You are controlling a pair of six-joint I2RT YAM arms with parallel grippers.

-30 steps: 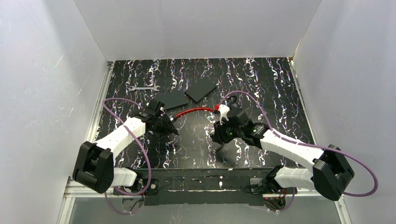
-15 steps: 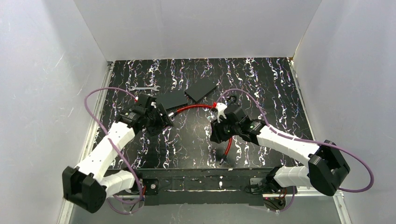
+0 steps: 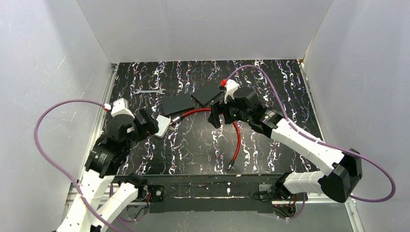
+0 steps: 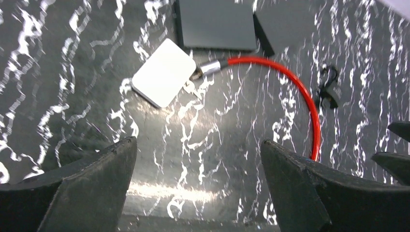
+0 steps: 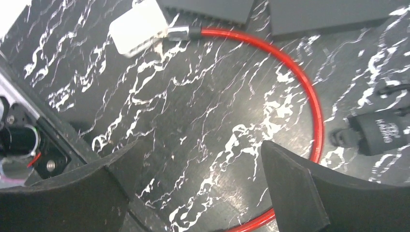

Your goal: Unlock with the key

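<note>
Two pincers (image 4: pixel 197 145) (image 5: pixel 205 145) spread, one white box (image 4: pixel 164 72), two slabs (image 4: pixel 216 24) (image 4: pixel 290 24)

red cable (image 3: pixel 236 140) arced from white box (image 3: pixel 163 126) to the near edge, crossing mid-worktop | worktop (image 3: pixel 193 150) lay bare inside that bend and along the right side | two dark slabs (image 3: pixel 177 103) sat side by side just behind the box | small black item (image 4: pixel 330 92) lay just outside the arc | wrench (image 3: pixel 150 91) lay far left
</note>
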